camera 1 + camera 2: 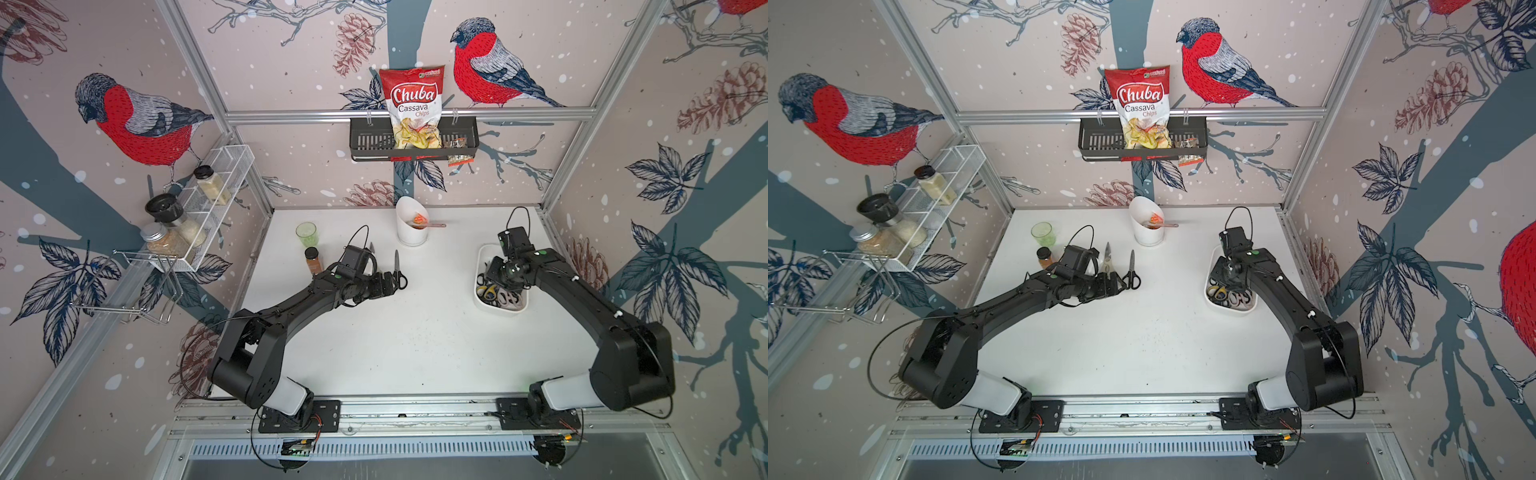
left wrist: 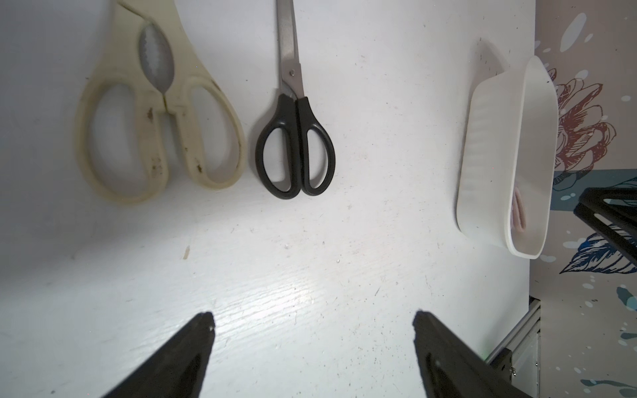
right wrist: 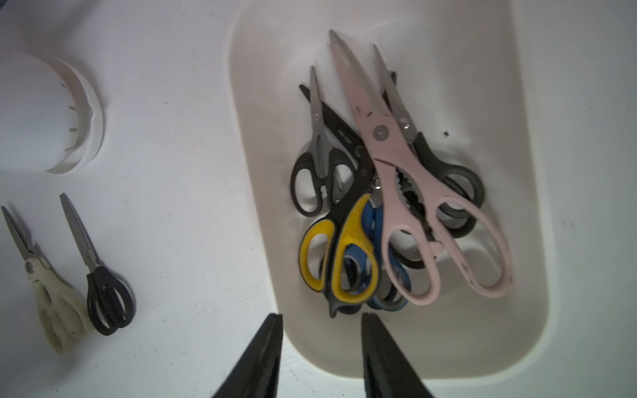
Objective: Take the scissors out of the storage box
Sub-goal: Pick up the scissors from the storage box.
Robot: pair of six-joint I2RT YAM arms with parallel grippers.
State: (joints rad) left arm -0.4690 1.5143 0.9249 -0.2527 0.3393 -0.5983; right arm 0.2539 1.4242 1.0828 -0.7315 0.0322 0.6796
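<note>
The storage box is a shallow white tub at the table's right. Several scissors lie piled in it: a pink pair on top, then yellow-black, dark blue and black pairs. My right gripper hangs over the box, partly open, with nothing between its fingers. On the table at the left lie a cream pair and a black pair, side by side. My left gripper is just short of their handles, wide open and empty.
A tall white holder stands at the back centre. A green cup and a spice jar stand at the back left by my left arm. A black basket with a chips bag hangs on the back wall. A wire rack hangs on the left wall.
</note>
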